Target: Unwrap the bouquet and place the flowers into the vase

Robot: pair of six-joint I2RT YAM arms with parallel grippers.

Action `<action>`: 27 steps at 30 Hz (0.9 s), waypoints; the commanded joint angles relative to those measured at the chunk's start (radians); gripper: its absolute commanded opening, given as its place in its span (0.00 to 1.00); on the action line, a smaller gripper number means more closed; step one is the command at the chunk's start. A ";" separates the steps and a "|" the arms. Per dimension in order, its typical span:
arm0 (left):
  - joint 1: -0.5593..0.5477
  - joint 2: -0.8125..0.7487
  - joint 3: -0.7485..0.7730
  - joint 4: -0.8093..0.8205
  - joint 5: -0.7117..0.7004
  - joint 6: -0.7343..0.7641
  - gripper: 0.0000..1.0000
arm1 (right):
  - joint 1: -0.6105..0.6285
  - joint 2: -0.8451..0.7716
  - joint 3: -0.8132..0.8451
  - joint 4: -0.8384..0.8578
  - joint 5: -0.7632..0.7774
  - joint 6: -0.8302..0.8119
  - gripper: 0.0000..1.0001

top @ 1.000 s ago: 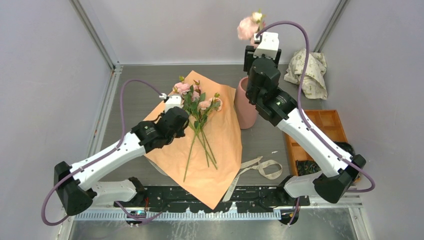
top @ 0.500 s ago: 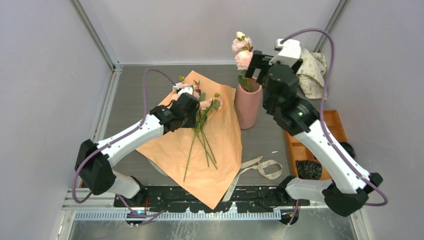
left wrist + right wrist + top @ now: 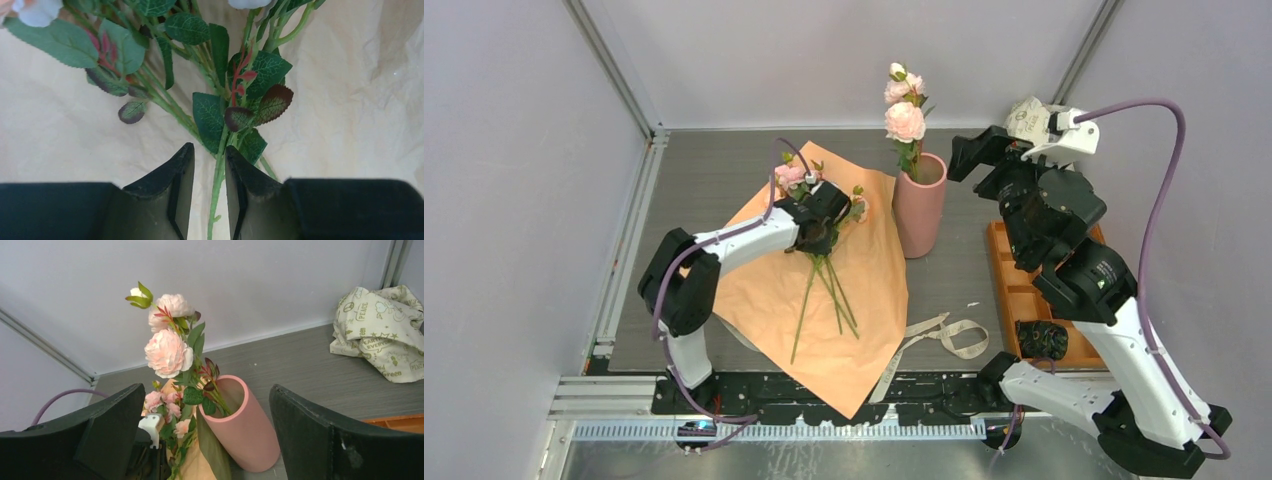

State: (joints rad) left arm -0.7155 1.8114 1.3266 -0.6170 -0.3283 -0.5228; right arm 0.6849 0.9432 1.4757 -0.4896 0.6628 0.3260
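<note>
The bouquet lies unwrapped: its orange wrapping paper (image 3: 869,300) is spread flat at the table's middle, with several flowers (image 3: 822,270) loose on it, blooms pointing away. The pink vase (image 3: 921,208) stands upright at the paper's right edge and holds one stalk with pink blooms (image 3: 904,120). My left gripper (image 3: 819,236) is low over the loose stems. In the left wrist view its jaws (image 3: 209,150) stand narrowly apart with one green stem (image 3: 218,185) between them, against the right finger. My right gripper (image 3: 989,155) hangs wide open and empty to the right of the vase (image 3: 250,435).
Crumpled cream printed paper (image 3: 385,330) lies at the back right corner. An orange compartment tray (image 3: 1014,290) sits right of the vase with a dark clump (image 3: 1042,338) at its near end. Beige ribbon (image 3: 949,335) lies by the paper's near right edge.
My right gripper let go of the stalk in the vase, opened wide and drew back to the right. My left gripper moved right over the loose stems and came down.
</note>
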 commanded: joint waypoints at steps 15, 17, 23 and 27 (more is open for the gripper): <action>0.008 0.200 0.152 0.002 0.043 0.041 0.17 | -0.002 -0.060 -0.039 -0.059 -0.029 0.039 0.99; 0.010 0.192 0.142 0.012 0.039 0.042 0.13 | -0.001 -0.064 -0.047 -0.060 -0.025 0.040 1.00; 0.019 0.169 0.124 0.012 0.029 0.046 0.00 | -0.002 -0.073 -0.062 -0.061 -0.032 0.052 0.99; 0.026 0.178 0.131 -0.001 0.050 0.057 0.10 | -0.002 -0.079 -0.068 -0.064 -0.035 0.053 1.00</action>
State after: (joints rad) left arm -0.7086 1.9846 1.4601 -0.6186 -0.2901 -0.4870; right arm 0.6849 0.8814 1.4136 -0.5671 0.6331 0.3691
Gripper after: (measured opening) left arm 0.027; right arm 0.995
